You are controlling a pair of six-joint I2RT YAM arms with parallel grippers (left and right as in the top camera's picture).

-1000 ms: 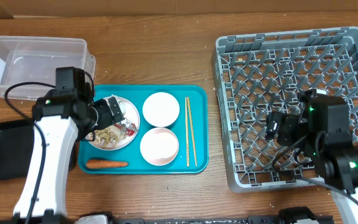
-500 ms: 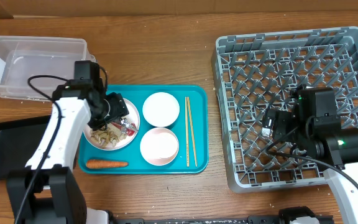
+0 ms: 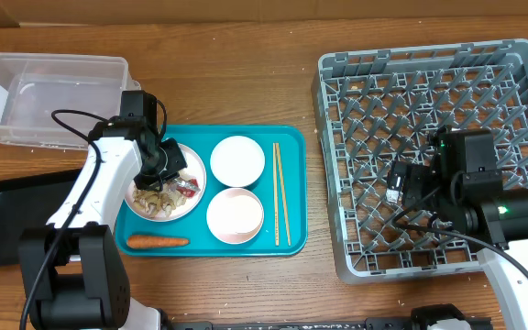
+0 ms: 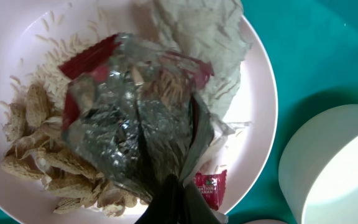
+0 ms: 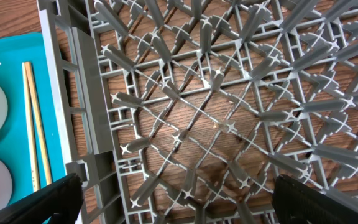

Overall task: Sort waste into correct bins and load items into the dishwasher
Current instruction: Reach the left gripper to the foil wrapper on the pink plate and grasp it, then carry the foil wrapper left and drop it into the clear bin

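- Wrapper first: we see its crinkled red-and-silver foil pinched between the fingers of the left gripper, which are pressed together on its lower edge.
- We find it over the white plate, covering part of the rice and the beige food bits; white tissue lies at the plate's far side.
- We see the plate on the teal tray, left of two white bowls, with the chopsticks to their right and the carrot along the near edge.
- Our right gripper hangs over the grey dish rack with its fingers spread wide, holding nothing.
- We see the clear tub and the black tray to the left of the teal tray.
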